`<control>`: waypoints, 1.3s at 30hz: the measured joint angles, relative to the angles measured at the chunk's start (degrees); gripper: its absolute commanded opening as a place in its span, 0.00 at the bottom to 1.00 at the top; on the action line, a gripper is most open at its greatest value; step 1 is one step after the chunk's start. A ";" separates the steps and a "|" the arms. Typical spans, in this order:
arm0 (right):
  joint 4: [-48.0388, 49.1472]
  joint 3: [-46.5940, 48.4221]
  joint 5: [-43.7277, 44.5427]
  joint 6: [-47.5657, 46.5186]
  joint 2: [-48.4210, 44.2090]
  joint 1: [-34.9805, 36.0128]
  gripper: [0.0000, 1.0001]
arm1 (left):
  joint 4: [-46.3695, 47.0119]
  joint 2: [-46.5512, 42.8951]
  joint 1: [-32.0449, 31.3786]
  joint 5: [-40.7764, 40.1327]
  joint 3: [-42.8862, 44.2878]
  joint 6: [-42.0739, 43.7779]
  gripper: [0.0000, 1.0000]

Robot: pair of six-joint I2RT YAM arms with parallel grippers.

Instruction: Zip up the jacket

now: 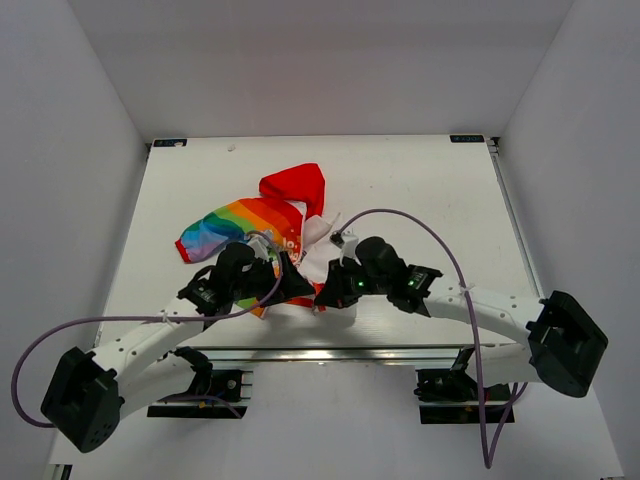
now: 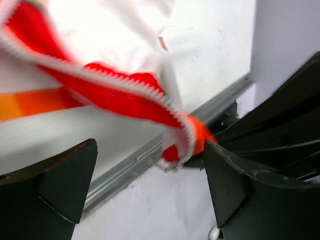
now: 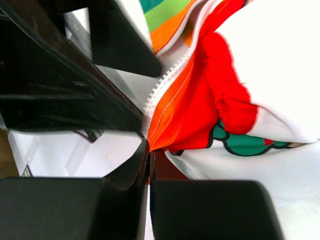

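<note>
So the jacket (image 1: 272, 222) is lying crumpled on the white table (image 1: 420, 190), a bit toward 9 o'clock from the middle and closer to the near edge. The red hood (image 1: 297, 186) sticks out at 12 o'clock and the rainbow sleeve (image 1: 212, 234) flops out toward 9 o'clock. Both arms are nose to nose at the jacket's 6 o'clock edge, the left gripper (image 1: 291, 284) in from 8 o'clock and the right gripper (image 1: 327, 291) in from 4 o'clock, with a purple cable (image 1: 440, 235) looping over the right arm. In the left wrist cam, the left gripper (image 2: 150, 150) is spread wide with nothing clamped. The red zipper tape (image 2: 125, 95) with its white teeth runs across the gap from 10 o'clock down toward 4 o'clock. Its end sits just beside the 3 o'clock finger (image 2: 235, 185), but I honestly can't tell if it's touching. In the right wrist cam, the right gripper (image 3: 149, 152) is squeezed tight with no gap, and the orange-red bottom corner of the jacket (image 3: 190, 115) goes straight into its tips, so it's pinched. From there the zipper tape (image 3: 165, 85) climbs toward 1 o'clock. A green and red cartoon print (image 3: 240, 142) shows at 3 o'clock on the white body.
</note>
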 measured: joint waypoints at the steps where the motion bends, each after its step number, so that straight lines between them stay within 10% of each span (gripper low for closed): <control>1: -0.42 -0.09 0.26 -0.02 -0.57 -0.44 0.00 | -3.52 -1.03 0.00 -1.73 0.90 0.33 0.98; 14: -8.13 -0.87 6.32 -4.61 1.97 -6.51 0.00 | -36.70 -1.44 -0.04 -28.87 7.43 -3.17 0.98; 39: -10.67 17.84 20.98 -15.02 25.99 -17.51 0.00 | -32.61 9.75 -0.02 -34.99 13.94 4.59 0.98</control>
